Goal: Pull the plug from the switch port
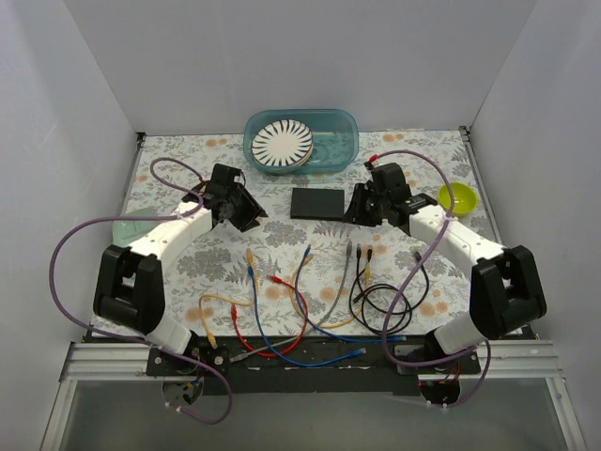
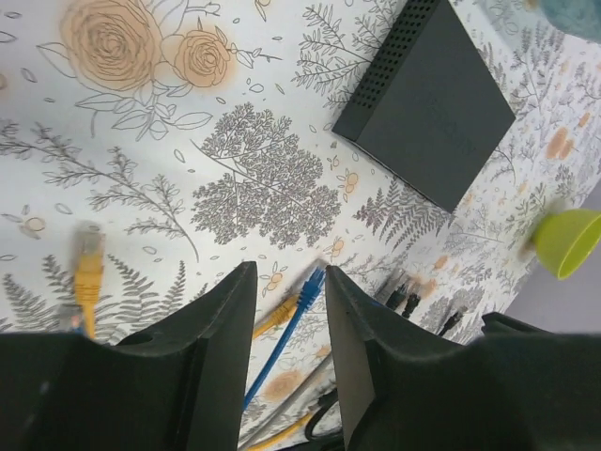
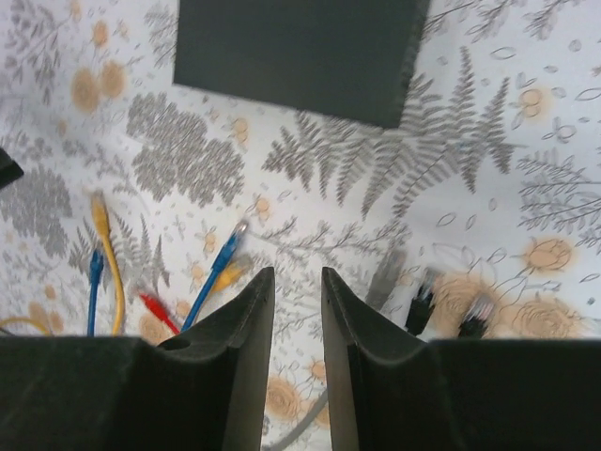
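The switch [image 1: 319, 203] lies flat on the surface [image 1: 282, 240], long axis left-right, between both claws. The right claw [image 1: 358, 207], slightly apart and empty, sits just beside its right end. The left claw [image 1: 252, 214], also apart, hangs farther off. Its socket edge seems hidden.

Two sides open, two blocked

The floral tablecloth [image 1: 280, 231] lies bare left and near of the flat dark grey rectangular switch [image 1: 319, 203]. A teal plastic tub [image 1: 355, 132] stands just beyond it; the right gripper [image 1: 360, 205] crowds its right edge.
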{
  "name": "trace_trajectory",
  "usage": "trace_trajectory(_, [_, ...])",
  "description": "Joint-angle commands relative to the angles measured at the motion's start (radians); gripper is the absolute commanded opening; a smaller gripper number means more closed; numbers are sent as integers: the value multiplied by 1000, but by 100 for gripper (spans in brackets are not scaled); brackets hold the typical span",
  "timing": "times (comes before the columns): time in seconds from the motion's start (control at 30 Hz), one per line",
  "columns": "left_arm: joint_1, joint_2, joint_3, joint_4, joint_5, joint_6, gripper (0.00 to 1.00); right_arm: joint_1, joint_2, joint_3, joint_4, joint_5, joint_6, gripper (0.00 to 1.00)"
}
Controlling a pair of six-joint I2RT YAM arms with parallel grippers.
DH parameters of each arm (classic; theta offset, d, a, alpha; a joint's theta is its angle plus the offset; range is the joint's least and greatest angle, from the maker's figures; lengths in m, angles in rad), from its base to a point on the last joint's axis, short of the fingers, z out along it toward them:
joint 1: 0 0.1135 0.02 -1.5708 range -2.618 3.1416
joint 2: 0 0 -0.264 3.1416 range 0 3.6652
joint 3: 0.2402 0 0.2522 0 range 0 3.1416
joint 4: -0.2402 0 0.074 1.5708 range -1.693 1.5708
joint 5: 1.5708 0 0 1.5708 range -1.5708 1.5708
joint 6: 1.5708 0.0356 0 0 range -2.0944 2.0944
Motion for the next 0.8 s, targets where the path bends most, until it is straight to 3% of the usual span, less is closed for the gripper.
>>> trace_trajectory(0.0, [-18,-144,-57,11,31,86,34,70,-144,24,-91,118,-42,33])
trace_trajectory(0.1, [-104,-118,-65,160,238,148,34,67,-216,-34,-142,266,12,33])
trace_trajectory(0.23, [-341,3,32,221,338,224,34,65,-251,-11,-211,342,73,32])
trace_trajectory(0.3, [-397,66,104,223,378,277,33,65,-264,7,-215,332,98,32])
trace_trajectory(0.57, [-601,267,193,378,420,290,36,-11,-342,33,-150,298,143,33])
trace_trajectory(0.77, [-739,483,316,335,380,303,34,-22,-402,1,-113,250,158,33])
